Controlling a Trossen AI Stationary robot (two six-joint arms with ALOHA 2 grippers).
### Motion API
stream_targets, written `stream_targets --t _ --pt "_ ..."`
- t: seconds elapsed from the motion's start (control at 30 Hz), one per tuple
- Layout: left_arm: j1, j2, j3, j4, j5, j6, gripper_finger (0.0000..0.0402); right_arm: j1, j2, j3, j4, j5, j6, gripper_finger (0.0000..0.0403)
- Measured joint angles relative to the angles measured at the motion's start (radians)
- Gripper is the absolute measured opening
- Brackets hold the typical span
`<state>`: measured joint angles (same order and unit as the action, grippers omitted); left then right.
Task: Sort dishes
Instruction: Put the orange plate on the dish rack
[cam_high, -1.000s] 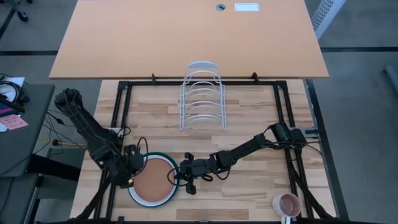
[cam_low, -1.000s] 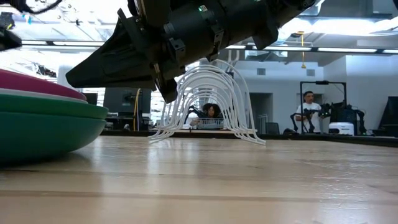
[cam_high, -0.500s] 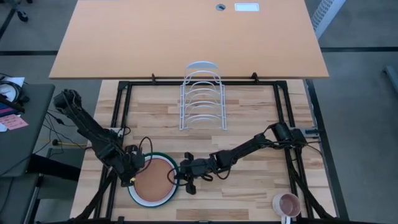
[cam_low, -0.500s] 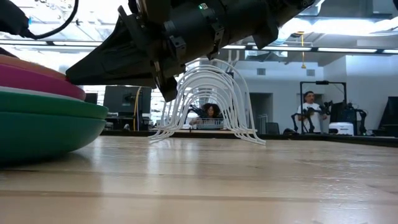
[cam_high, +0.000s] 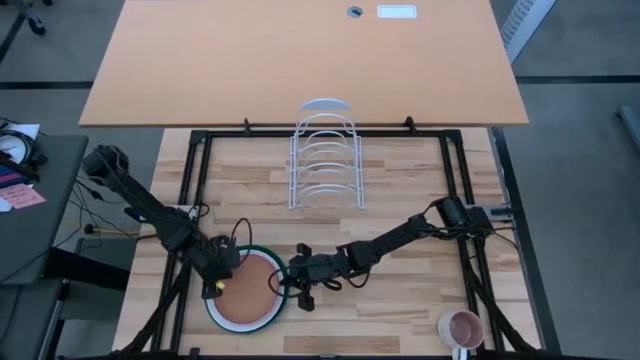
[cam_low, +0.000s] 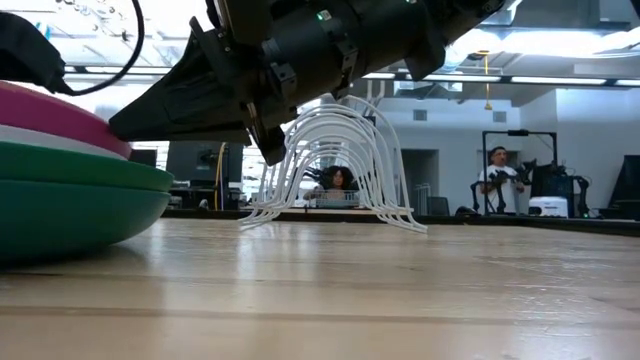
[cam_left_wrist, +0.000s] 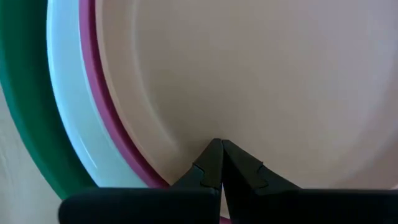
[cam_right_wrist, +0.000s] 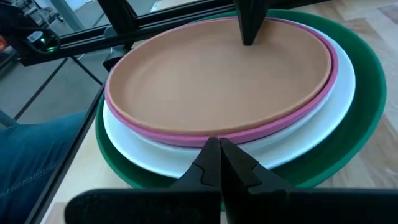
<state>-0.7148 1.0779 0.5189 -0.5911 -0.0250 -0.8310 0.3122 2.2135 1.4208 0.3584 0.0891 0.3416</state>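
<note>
**Both claws closed at the stacked plates**

On the near left part of the table (cam_high: 400, 190), the four plates lie nested: dark green plate (cam_right_wrist: 364, 93) lowest, then white plate (cam_right_wrist: 339, 84), pink plate (cam_right_wrist: 186, 134) and brown plate (cam_high: 245, 290) on top. The left claw (cam_high: 218, 283) sits fully closed and empty over the brown plate's left rim. The right claw (cam_high: 285, 290), fingers pressed together and holding nothing, points at the stack's right edge. A wire rack (cam_high: 325, 155) stands well apart behind.
</note>
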Motion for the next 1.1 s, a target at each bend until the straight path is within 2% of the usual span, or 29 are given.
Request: stream_targets --t 0.33,1.1 --pt "0.036 0.004 -0.007 0.12 0.024 0.115 0.0 0.002 0.0 -0.001 -0.003 -0.006 -0.002 0.0" --pt "0.089 0.005 -0.007 0.223 -0.02 0.232 0.0 -0.001 0.002 -0.001 -0.011 0.002 0.0 0.0"
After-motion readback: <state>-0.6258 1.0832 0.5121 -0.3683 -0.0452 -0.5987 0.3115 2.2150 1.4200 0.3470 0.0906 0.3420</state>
